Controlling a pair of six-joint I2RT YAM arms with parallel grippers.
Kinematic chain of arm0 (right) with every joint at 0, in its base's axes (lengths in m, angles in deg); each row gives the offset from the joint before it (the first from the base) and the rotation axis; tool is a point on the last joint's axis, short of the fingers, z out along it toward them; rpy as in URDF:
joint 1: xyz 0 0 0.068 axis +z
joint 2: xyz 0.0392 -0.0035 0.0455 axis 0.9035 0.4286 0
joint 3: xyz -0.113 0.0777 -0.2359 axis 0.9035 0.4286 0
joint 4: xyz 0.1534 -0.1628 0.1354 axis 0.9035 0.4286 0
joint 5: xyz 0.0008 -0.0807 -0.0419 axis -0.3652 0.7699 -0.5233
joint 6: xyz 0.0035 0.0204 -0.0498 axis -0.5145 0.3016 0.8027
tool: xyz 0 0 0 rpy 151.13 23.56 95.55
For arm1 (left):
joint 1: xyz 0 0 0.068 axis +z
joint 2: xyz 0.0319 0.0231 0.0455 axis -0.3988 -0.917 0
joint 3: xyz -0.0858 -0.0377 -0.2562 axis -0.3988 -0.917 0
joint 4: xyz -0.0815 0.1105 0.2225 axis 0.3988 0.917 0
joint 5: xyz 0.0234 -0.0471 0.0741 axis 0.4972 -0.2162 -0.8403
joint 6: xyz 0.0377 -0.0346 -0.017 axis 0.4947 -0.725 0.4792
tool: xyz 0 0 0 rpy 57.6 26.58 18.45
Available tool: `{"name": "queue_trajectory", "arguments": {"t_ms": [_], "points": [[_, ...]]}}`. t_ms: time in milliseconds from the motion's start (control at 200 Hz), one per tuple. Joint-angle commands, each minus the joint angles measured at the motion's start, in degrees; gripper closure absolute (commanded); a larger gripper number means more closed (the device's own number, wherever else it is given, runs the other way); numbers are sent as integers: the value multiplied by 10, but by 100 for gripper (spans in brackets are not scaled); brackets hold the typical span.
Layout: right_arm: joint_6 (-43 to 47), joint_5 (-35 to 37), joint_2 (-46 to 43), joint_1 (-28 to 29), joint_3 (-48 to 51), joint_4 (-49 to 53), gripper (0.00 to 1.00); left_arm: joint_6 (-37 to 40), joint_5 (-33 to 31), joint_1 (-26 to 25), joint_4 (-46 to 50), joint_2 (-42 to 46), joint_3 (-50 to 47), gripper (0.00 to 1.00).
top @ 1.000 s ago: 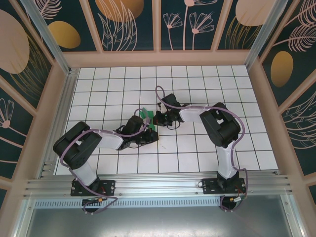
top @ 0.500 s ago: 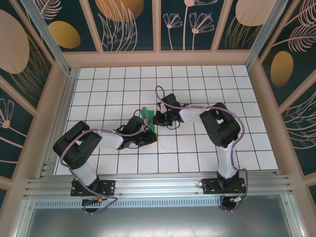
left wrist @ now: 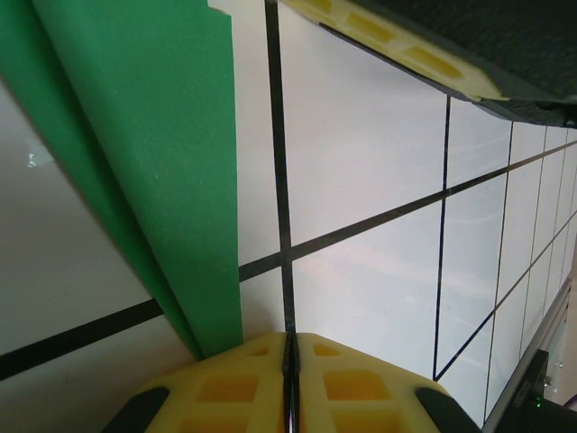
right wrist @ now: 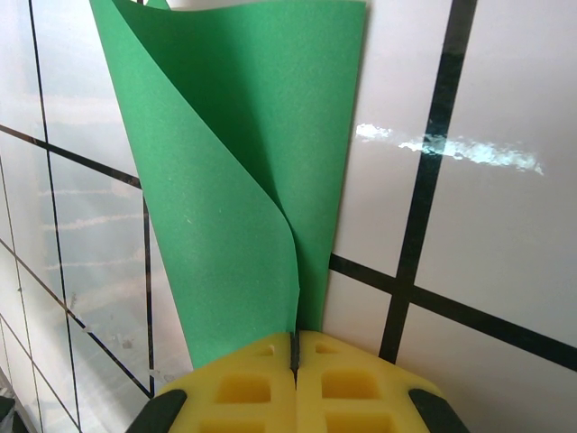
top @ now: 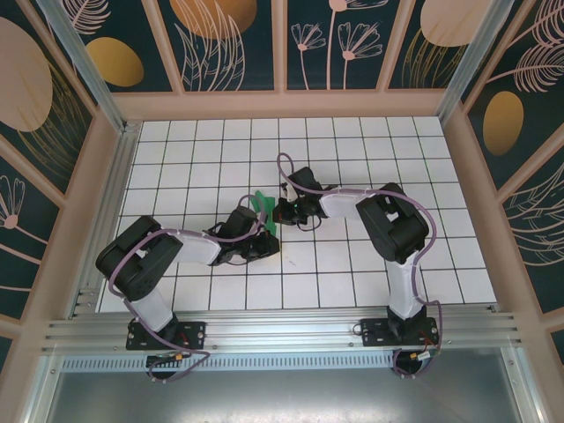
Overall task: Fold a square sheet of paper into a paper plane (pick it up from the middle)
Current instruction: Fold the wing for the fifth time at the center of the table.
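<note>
The right gripper (right wrist: pixel 295 347) pinches the near end of the green sheet of paper (right wrist: pixel 243 180), which curls away ahead of its yellow pads in a loose fold. The left gripper (left wrist: pixel 290 350) is slightly open, the sheet passing just beside its left pad.

Lighting bright and even, from overhead. Soft, short shadows on the table (top: pixel 335 282) under the left arm (top: pixel 189 249). Right wrist view: white glare streak on the table right of the paper (right wrist: pixel 243 180). Wrist views sharp centrally, softer at the bottom edge.
</note>
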Motion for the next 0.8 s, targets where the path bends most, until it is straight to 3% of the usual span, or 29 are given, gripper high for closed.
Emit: {"name": "queue_trajectory", "arguments": {"t_ms": [0, 150, 355, 796], "points": [[1, 54, 40, 4, 5, 35, 100, -2, 9, -5, 15, -8, -3, 87], [1, 54, 41, 4, 5, 36, 100, -27, -9, -2, -33, 51, 4, 87], [3, 54, 43, 4, 5, 37, 100, -26, -67, 4, -15, 59, 3, 88], [3, 54, 43, 4, -1, 42, 100, -26, -48, 5, -3, 9, -15, 90]]}}
